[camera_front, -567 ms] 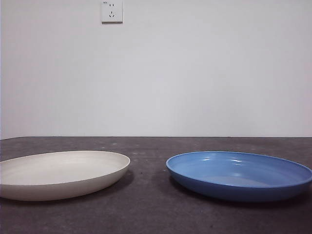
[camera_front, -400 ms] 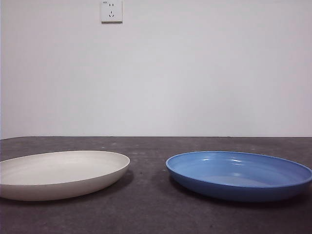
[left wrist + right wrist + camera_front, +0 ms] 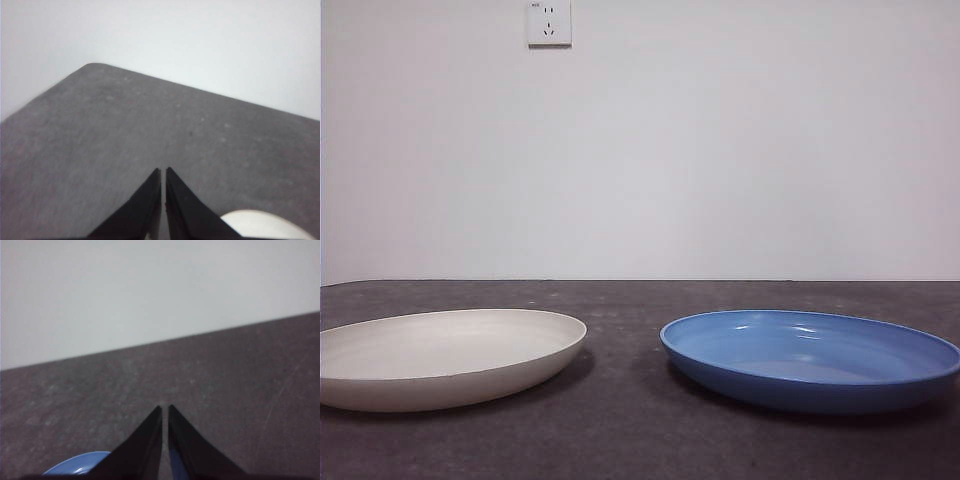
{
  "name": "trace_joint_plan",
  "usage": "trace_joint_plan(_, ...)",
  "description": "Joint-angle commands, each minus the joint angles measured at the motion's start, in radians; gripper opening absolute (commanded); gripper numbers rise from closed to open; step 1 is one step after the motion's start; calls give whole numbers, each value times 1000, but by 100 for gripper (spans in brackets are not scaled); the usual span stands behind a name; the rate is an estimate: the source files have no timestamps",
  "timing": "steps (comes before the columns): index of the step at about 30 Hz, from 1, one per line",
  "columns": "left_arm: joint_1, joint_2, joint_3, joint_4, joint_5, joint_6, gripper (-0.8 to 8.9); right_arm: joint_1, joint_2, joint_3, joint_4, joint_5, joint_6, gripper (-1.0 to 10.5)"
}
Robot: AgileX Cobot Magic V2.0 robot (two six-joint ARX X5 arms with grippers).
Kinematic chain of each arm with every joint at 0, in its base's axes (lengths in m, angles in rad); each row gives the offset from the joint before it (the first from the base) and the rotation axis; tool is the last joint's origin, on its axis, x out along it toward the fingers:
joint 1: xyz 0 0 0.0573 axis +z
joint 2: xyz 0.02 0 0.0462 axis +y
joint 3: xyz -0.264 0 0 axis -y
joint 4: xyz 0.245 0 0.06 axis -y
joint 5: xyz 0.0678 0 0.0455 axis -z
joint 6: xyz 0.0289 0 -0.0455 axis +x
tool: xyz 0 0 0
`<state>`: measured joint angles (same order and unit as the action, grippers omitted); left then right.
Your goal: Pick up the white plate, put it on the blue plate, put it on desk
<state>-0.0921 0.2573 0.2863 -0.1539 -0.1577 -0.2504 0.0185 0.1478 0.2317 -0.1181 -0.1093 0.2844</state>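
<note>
Nothing moved; white plate (image 3: 262, 225) beside left tool (image 3: 163, 171).

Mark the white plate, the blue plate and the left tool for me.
white plate (image 3: 430, 345), front view, on its inner surface.
blue plate (image 3: 800, 350), front view, on its inner surface.
left tool (image 3: 163, 172), left wrist view, between the tips of its shut jaws.
</note>
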Motion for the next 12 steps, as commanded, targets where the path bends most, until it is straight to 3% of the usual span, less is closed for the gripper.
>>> trace_joint_plan(1, -12, 93, 98, 12, 2, -5, 16, -1, 59, 63, 12, -2, -10, 16)
trace_joint_plan(6, -27, 290, 286, 11, 44, 3, 16, 0, 204, 199, 11, -48, -7, 16)
trace_joint_plan(12, -28, 504, 524, -53, 193, 8, 16, 0, 391, 388, -85, -102, -8, 16)
